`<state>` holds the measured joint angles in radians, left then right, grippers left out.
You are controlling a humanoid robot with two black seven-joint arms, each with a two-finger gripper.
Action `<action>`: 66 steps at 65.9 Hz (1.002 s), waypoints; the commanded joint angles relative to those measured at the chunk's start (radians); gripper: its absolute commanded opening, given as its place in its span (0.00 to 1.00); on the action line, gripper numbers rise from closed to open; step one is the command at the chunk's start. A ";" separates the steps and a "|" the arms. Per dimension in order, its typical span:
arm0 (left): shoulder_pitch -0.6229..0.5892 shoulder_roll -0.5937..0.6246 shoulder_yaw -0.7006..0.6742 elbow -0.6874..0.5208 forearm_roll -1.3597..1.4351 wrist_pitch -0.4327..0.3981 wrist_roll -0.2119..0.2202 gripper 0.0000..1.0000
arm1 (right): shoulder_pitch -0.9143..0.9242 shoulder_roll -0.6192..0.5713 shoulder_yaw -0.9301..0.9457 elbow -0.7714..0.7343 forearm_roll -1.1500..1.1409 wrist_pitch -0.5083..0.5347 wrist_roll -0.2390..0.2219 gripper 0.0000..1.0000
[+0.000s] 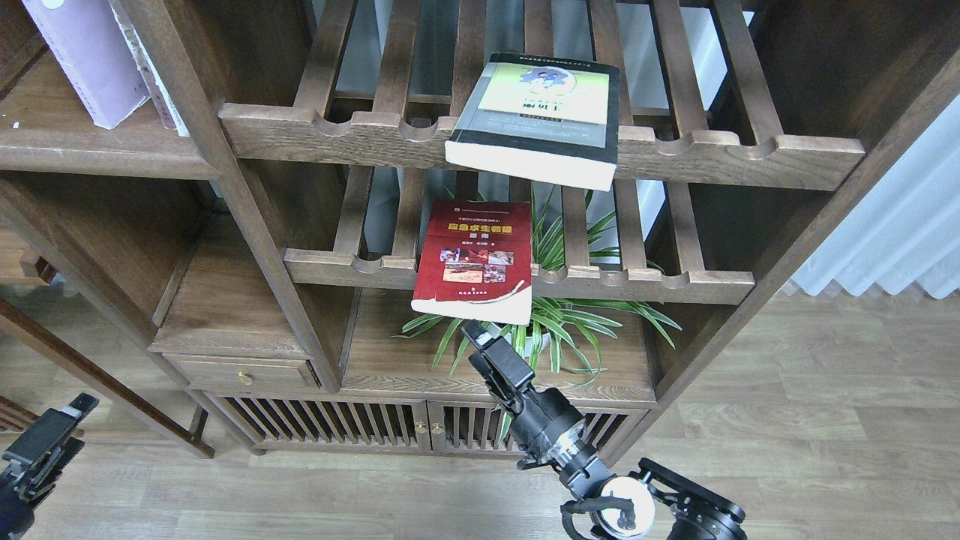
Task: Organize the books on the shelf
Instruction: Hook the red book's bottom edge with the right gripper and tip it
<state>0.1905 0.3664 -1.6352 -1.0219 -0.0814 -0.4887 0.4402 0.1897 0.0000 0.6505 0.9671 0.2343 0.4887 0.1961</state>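
Books are the subject, four in view; nearest the right gripper (pixel 480 335) is the red book (pixel 472 259), a paperback with a yellow title, a block of small photos and a curved pale band at the foot of its cover. It lies face up on the lower slatted rack (pixel 645 283), its near end overhanging the notched front rail, pale page edges showing below. The right gripper points up at that overhanging edge, tip just beneath it; contact cannot be confirmed; its fingers read as one dark mass, so whether it is released or clenched cannot be told. Behind the gripper stands a potted plant (pixel 559 319) with long striped green leaves.

Above, the yellow-green book (pixel 541 116) lies face up on the upper slatted rack (pixel 750 154); it is thick, cover yellow-green at top, grey across the middle, black along the borders; its near end overhangs that rail, the white page block exposed.

Top left, the lavender book (pixel 84 56) stands leaning on the shelf (pixel 90 146), a flat dark brown board; a thin white-spined book (pixel 150 75) stands just beside it.

The left gripper (pixel 56 427) sits low at the left edge, well apart from all books; its state cannot be told.
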 commanded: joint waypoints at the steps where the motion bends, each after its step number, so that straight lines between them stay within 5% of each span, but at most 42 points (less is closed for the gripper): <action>1: -0.002 0.000 0.000 0.000 0.000 0.000 0.002 1.00 | 0.019 0.000 0.008 -0.002 -0.003 0.000 0.003 0.99; 38: 0.000 0.002 0.006 0.000 0.002 0.000 0.006 1.00 | 0.097 0.000 0.063 -0.062 0.005 0.000 0.009 0.99; 66: 0.000 0.005 0.005 0.011 0.000 0.000 0.002 1.00 | 0.100 0.000 0.115 -0.102 0.005 0.000 -0.001 0.80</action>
<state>0.1907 0.3711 -1.6305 -1.0131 -0.0807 -0.4887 0.4420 0.2899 0.0000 0.7641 0.8658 0.2394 0.4887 0.1968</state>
